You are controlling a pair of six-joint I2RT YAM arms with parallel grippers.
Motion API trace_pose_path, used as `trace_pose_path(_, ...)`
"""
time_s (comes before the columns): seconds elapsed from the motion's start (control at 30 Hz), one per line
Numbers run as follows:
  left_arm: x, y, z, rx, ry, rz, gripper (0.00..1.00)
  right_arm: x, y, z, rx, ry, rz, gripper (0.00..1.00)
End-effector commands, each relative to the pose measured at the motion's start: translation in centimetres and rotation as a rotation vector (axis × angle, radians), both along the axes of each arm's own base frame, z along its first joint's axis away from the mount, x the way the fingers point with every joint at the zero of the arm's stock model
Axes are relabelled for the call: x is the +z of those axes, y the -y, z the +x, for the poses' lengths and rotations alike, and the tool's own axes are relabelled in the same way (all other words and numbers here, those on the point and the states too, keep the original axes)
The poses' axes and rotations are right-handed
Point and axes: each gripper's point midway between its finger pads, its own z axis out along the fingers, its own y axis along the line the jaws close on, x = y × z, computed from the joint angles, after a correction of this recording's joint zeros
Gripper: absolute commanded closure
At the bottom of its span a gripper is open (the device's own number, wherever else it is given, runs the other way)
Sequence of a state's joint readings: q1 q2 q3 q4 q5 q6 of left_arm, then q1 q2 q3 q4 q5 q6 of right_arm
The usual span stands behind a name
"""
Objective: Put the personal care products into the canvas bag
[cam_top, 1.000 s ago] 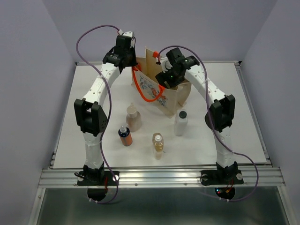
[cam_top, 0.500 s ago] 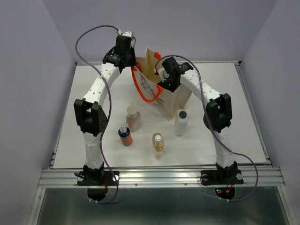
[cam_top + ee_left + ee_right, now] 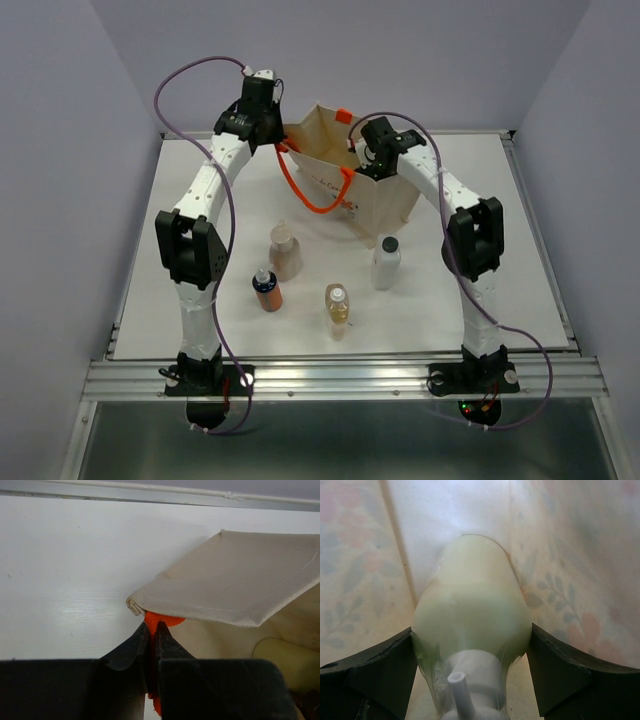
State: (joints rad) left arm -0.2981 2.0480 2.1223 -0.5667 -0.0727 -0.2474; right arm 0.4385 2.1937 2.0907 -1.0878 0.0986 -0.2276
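Observation:
The canvas bag [image 3: 375, 200] stands at the back of the table with its mouth open. My left gripper [image 3: 272, 138] is shut on an orange tab [image 3: 162, 620] at the bag's left rim [image 3: 240, 585] and holds it out. My right gripper [image 3: 368, 158] reaches into the bag's mouth, shut on the round pale yellow-green bottle [image 3: 470, 605], with the floral-print wall [image 3: 570, 540] behind it. That bottle also shows in the left wrist view [image 3: 285, 660]. On the table stand the peach-pink bottle [image 3: 285, 252], the orange-brown bottle [image 3: 266, 289], the clear amber bottle [image 3: 338, 310] and the white bottle with dark cap [image 3: 386, 262].
An orange handle [image 3: 305, 195] loops down the bag's front left side. The white table [image 3: 200, 290] has raised rails at the back and sides, and a metal rail [image 3: 340, 378] runs along the near edge by the arm bases.
My right gripper has moved right and down into the bag's mouth with the yellow-green bottle. The bag's mouth has spread wider as my left gripper held the tab nearly in place.

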Motion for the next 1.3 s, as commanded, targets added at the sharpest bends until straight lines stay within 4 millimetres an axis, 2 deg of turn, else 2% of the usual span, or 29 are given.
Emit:
trace_pose_path(0.0,3.7,-4.0,1.3,0.111,0.113,0.044,1.0,3.1,5.6,0.0,-0.097,0.043,-0.133,0.91)
trace_pose_path(0.1,3.9,-3.8,1.3,0.107,0.114,0.038,1.0,2.2,5.5,0.1,-0.095,0.024,-0.139,0.83)
trace_pose_path(0.17,4.0,-3.4,1.3,0.088,0.115,0.025,1.0,1.9,4.8,0.2,-0.084,0.016,-0.108,0.57)
trace_pose_path(0.2,4.1,-2.8,1.3,0.058,0.116,0.006,1.0,2.5,4.4,0.6,-0.083,0.033,-0.085,0.47)
trace_pose_path(0.23,4.1,-2.5,1.3,0.045,0.117,-0.003,1.0,2.9,4.0,0.8,-0.077,0.04,-0.063,0.43)
trace_pose_path(0.3,4.1,-1.7,1.3,0.023,0.122,-0.013,1.0,4.1,3.0,1.3,-0.059,0.069,-0.008,0.3)
trace_pose_path(0.43,4.4,0.7,1.2,-0.04,0.142,-0.021,1.0,7.8,1.5,3.1,-0.058,0.181,0.085,0.09)
trace_pose_path(0.53,4.4,2.2,1.2,-0.072,0.143,-0.033,1.0,10.8,0.8,4.1,-0.059,0.267,0.139,0.05)
trace_pose_path(0.57,4.6,2.4,1.2,-0.075,0.147,-0.04,1.0,12.5,0.5,4.5,-0.054,0.311,0.169,0.01)
trace_pose_path(0.6,4.5,2.6,1.2,-0.077,0.145,-0.042,1.0,13.7,0.2,4.6,-0.048,0.34,0.194,0.0)
trace_pose_path(0.63,4.6,2.7,1.2,-0.078,0.147,-0.044,1.0,16.0,-0.2,4.7,-0.035,0.4,0.237,0.0)
trace_pose_path(0.67,4.5,2.8,1.2,-0.079,0.147,-0.044,1.0,17.5,-0.6,4.6,-0.018,0.43,0.27,0.0)
trace_pose_path(0.7,4.5,2.9,1.2,-0.077,0.147,-0.048,1.0,18.8,-1.8,4.0,0.032,0.438,0.34,0.0)
trace_pose_path(0.73,4.5,3.0,1.2,-0.075,0.15,-0.048,1.0,21.7,-2.3,3.3,0.06,0.5,0.398,0.0)
trace_pose_path(0.77,4.5,3.1,1.2,-0.075,0.151,-0.049,1.0,22.4,-3.2,2.5,0.105,0.494,0.452,0.0)
trace_pose_path(0.83,4.5,3.3,1.2,-0.075,0.15,-0.053,1.0,24.6,-3.8,1.3,0.129,0.53,0.524,0.0)
trace_pose_path(0.87,4.6,3.5,1.1,-0.077,0.154,-0.053,1.0,27.1,-3.6,-0.3,0.14,0.57,0.568,0.0)
trace_pose_path(0.9,4.7,3.5,1.1,-0.075,0.156,-0.055,1.0,27.8,-3.6,-1.0,0.139,0.587,0.59,0.0)
trace_pose_path(0.93,4.6,3.6,1.1,-0.073,0.158,-0.057,1.0,26.5,-3.4,-1.8,0.112,0.543,0.598,0.0)
trace_pose_path(0.97,4.6,3.6,1.2,-0.071,0.159,-0.058,1.0,26.7,-3.0,-2.6,0.083,0.542,0.606,0.0)
trace_pose_path(1.0,4.5,3.6,1.2,-0.066,0.158,-0.058,1.0,26.5,-2.4,-4.3,0.046,0.524,0.631,0.0)
trace_pose_path(1.07,4.2,3.6,1.3,-0.059,0.152,-0.065,1.0,25.8,-3.2,-7.0,0.048,0.493,0.655,0.0)
trace_pose_path(1.1,3.8,3.6,1.4,-0.057,0.145,-0.063,1.0,26.9,-3.2,-9.2,0.036,0.502,0.699,0.0)
trace_pose_path(1.13,3.7,3.6,1.4,-0.053,0.143,-0.066,1.0,25.9,-3.3,-10.4,0.027,0.473,0.697,0.0)
trace_pose_path(1.17,3.6,3.7,1.4,-0.055,0.139,-0.068,1.0,23.2,-3.1,-11.4,-0.01,0.42,0.656,0.0)
trace_pose_path(1.2,3.5,3.8,1.4,-0.058,0.138,-0.071,1.0,22.5,-3.2,-13.6,-0.04,0.373,0.653,0.0)
trace_pose_path(1.27,3.5,3.9,1.4,-0.06,0.138,-0.071,1.0,20.3,-2.3,-15.0,-0.11,0.322,0.6,0.0)
